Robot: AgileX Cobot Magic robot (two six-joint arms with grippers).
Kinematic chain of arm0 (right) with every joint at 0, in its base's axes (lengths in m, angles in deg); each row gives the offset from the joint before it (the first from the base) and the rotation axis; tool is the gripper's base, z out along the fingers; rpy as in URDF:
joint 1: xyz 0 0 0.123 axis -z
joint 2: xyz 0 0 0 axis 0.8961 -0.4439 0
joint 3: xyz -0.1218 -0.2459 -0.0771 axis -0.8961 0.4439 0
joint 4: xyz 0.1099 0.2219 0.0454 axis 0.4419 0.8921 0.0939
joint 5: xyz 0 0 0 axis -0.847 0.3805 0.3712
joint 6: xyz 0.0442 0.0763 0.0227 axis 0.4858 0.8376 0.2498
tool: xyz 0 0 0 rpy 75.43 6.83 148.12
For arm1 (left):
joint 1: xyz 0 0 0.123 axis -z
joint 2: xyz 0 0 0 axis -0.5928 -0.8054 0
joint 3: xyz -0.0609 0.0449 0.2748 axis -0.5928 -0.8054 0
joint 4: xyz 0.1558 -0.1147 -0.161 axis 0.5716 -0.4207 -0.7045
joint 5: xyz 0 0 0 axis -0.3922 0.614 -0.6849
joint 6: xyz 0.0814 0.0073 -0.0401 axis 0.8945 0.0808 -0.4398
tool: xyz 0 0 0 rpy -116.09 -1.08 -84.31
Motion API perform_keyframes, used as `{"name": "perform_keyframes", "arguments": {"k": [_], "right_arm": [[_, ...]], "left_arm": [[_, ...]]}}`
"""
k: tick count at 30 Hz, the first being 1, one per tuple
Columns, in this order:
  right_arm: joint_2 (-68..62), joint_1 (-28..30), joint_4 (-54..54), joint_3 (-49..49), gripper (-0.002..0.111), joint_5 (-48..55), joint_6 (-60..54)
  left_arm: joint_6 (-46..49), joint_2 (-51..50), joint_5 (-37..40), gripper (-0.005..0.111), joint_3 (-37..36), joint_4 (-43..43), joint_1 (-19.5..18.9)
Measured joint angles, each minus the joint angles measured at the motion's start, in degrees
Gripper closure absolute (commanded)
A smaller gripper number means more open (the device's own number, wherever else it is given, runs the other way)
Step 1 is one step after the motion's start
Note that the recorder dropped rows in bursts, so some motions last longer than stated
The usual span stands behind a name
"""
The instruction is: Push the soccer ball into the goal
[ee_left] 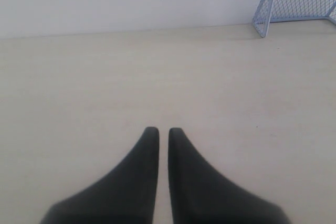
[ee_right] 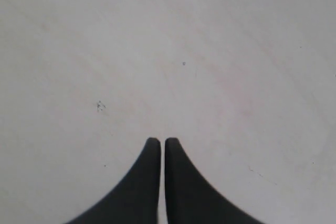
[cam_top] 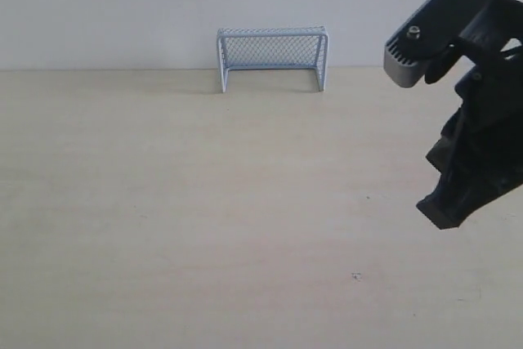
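Note:
The goal (cam_top: 272,56), pale blue-white with fine mesh, stands at the far edge of the table against the wall, its mouth facing me; it also shows in the left wrist view (ee_left: 294,1). No soccer ball shows in any view. My right gripper (cam_top: 445,214) hangs above the table on the right side of the exterior view, shut and empty (ee_right: 161,141). In its wrist view my left gripper (ee_left: 163,130) is shut with nothing between its fingers, above bare table well short of the goal; it does not show in the exterior view.
The table (cam_top: 204,202) is a pale wooden surface ending at a white wall (cam_top: 122,6) behind the goal. A small dark speck (cam_top: 355,275) marks the wood near the front right.

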Motion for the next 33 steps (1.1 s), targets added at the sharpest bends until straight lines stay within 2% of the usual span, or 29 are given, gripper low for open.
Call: {"name": "perform_keyframes", "arguments": {"k": [17, 33], "right_arm": [[10.7, 0.0, -0.8, 2.6, 0.108, 0.6, 5.2], [20.9, 0.1, -2.6, 9.7, 0.108, -1.2, 10.5]], "left_arm": [[0.0, 0.0, 0.0, 0.100, 0.0, 0.0, 0.0], [0.0, 0.0, 0.0, 0.100, 0.0, 0.0, 0.0]]}}
